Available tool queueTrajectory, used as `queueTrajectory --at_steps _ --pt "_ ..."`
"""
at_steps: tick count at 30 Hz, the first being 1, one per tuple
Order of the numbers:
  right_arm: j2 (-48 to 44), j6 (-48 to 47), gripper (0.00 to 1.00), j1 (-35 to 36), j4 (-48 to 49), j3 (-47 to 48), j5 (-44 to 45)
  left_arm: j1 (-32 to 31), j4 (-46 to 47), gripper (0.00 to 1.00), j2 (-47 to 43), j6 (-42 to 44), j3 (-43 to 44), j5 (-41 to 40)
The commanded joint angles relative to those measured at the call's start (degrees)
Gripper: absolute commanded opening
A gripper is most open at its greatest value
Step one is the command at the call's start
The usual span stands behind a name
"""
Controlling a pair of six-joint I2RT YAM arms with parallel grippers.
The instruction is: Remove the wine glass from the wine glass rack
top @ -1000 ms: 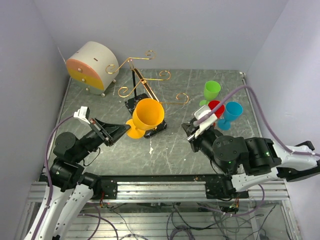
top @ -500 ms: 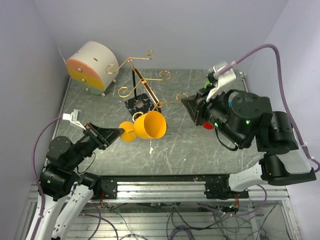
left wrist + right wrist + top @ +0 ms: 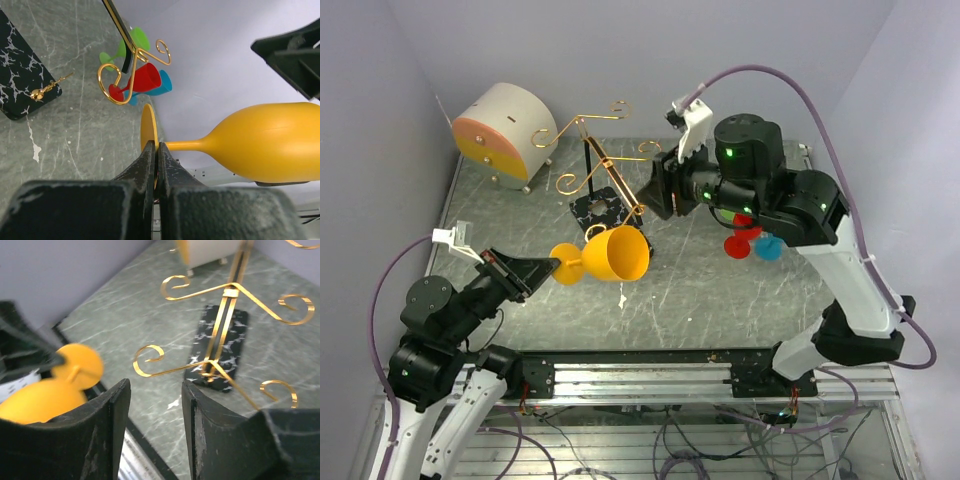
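Note:
An orange-yellow wine glass (image 3: 608,256) lies sideways in the air, in front of the wine glass rack (image 3: 603,158) and off its gold arms. My left gripper (image 3: 553,268) is shut on the rim of its foot disc (image 3: 148,131), with the bowl (image 3: 272,142) pointing right. The rack's gold scroll arms (image 3: 226,290) and its black marble base (image 3: 220,342) fill the right wrist view. My right gripper (image 3: 156,387) hovers above the rack's right side, open, with nothing between its fingers. From above, my right gripper (image 3: 658,192) sits over a gold arm.
A round beige-and-orange drawer box (image 3: 504,133) stands at the back left. Red (image 3: 740,238) and blue (image 3: 769,247) glasses stand at the right, partly under my right arm. A green glass (image 3: 134,42) shows behind them. Walls close in on the left, back and right.
The left gripper has drawn the orange-yellow glass slightly left, turning it a little. The right arm rose, swung left over the rack, and its jaws opened.

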Motion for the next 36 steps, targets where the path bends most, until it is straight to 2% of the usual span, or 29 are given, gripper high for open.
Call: queueTrajectory --at_steps 1,8,19,22,25,26,28,29,31,32,36 --pt "-4.8 0.1 0.46 0.0 1.8 -3.0 -13.0 -0.1 0.5 0.07 1.1 1.4 1.4 -0.9" --pt "-8.8 0.1 0.48 0.1 4.3 -9.2 -17.8 -0.1 2.5 0.07 2.3 0.9 0.7 -0.2" --pt "-8.2 -0.1 0.47 0.1 6.8 -14.4 -21.1 -0.1 4.3 0.07 4.4 1.3 2.0 0.9" --pt "-7.5 -0.1 0.35 0.1 7.5 -15.2 -23.0 -0.2 4.6 0.07 5.0 1.5 2.5 1.0" --pt "-6.6 0.1 0.03 0.1 7.4 -14.7 -23.2 -0.1 5.3 0.07 5.6 1.6 2.7 1.3" --pt "-6.4 0.2 0.00 0.1 7.3 -14.4 -22.8 -0.1 5.5 0.07 5.7 1.7 2.7 1.4" --pt "-6.4 0.2 0.00 0.1 7.5 -13.9 -21.8 -0.2 6.0 0.08 6.3 1.8 2.9 1.5" --pt "-6.3 0.2 0.00 0.1 7.5 -13.3 -20.9 -0.1 6.5 0.16 6.6 1.8 2.9 1.7" --pt "-6.2 0.1 0.00 0.1 7.0 -11.9 -18.0 -0.1 6.3 0.40 7.5 2.3 3.6 1.2" --pt "-6.2 -0.1 0.00 0.0 6.9 -11.0 -16.0 -0.2 5.6 0.48 8.1 2.9 4.3 0.4" --pt "-6.8 -0.9 0.00 -0.8 7.1 -6.8 -4.7 -0.2 -2.9 0.57 11.0 8.2 10.4 -7.5"
